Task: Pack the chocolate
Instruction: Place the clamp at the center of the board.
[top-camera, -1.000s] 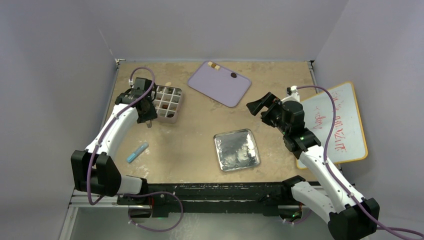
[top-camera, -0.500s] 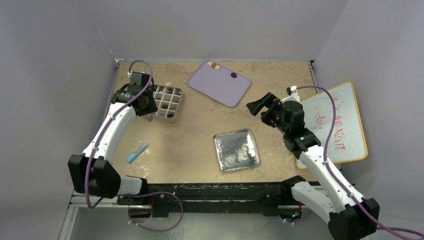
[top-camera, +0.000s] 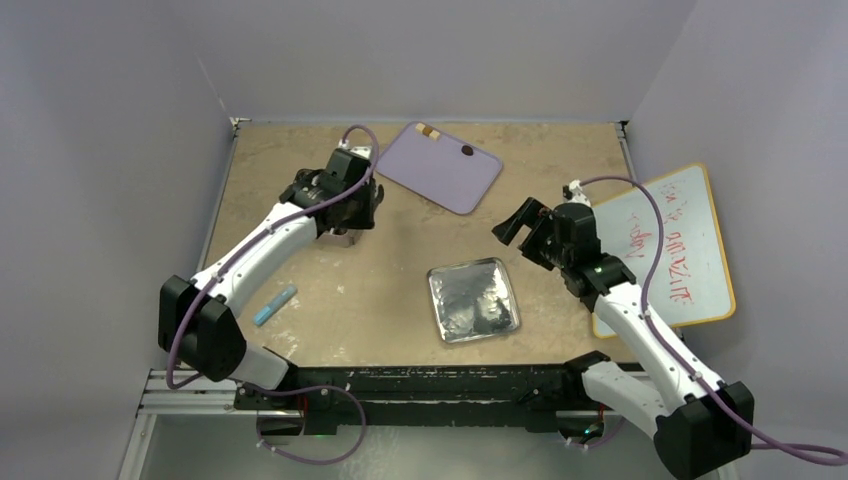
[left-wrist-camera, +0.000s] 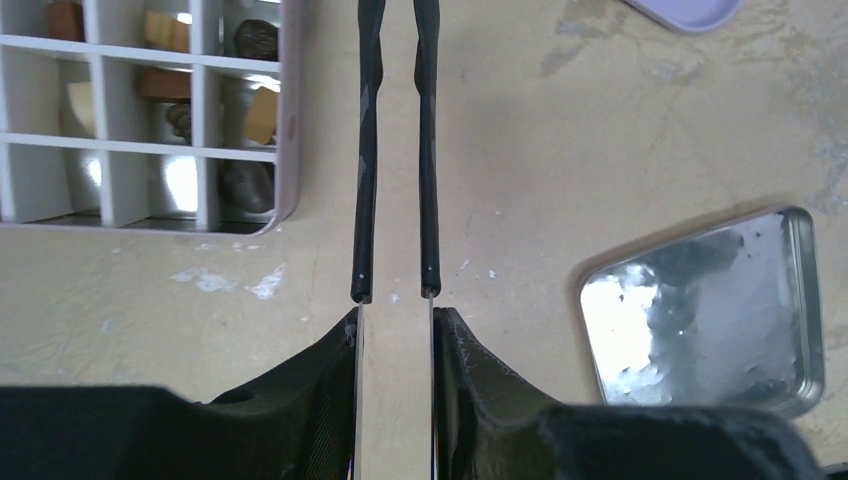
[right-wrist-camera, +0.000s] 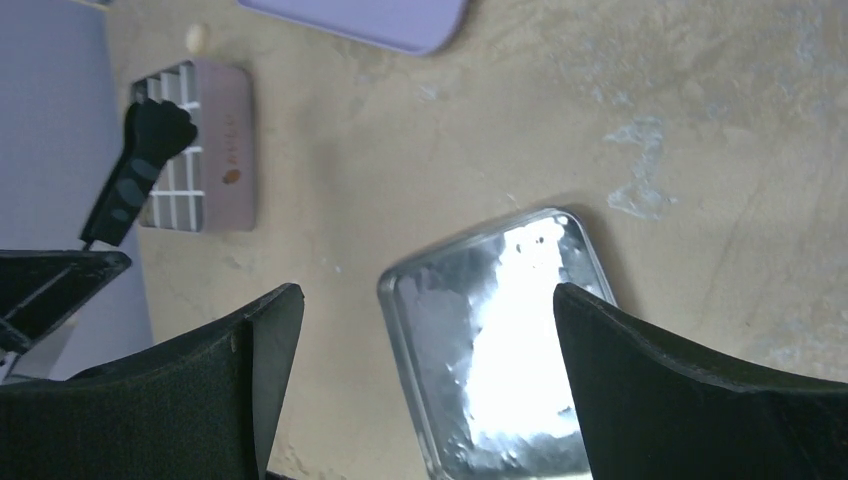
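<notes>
The chocolate (left-wrist-camera: 258, 40) partly fills the cells of the grid box (left-wrist-camera: 290, 120). Four pieces wait on the purple tray (top-camera: 440, 175), and a cream piece (right-wrist-camera: 198, 38) lies on the table (top-camera: 300, 170) beside the box. The left gripper (left-wrist-camera: 395, 325) pinches the black tweezers (left-wrist-camera: 365, 150); the prongs stand slightly apart with their tips out of view, so I cannot tell if they carry anything. The right gripper (right-wrist-camera: 425, 300) hangs wide open and empty above the tin (right-wrist-camera: 500, 380). Likely risks: a tiny piece squirts from the prongs, or the tweezers twist in the grip. A second ago the left arm was at the box's left side; now it reaches toward the tray.
</notes>
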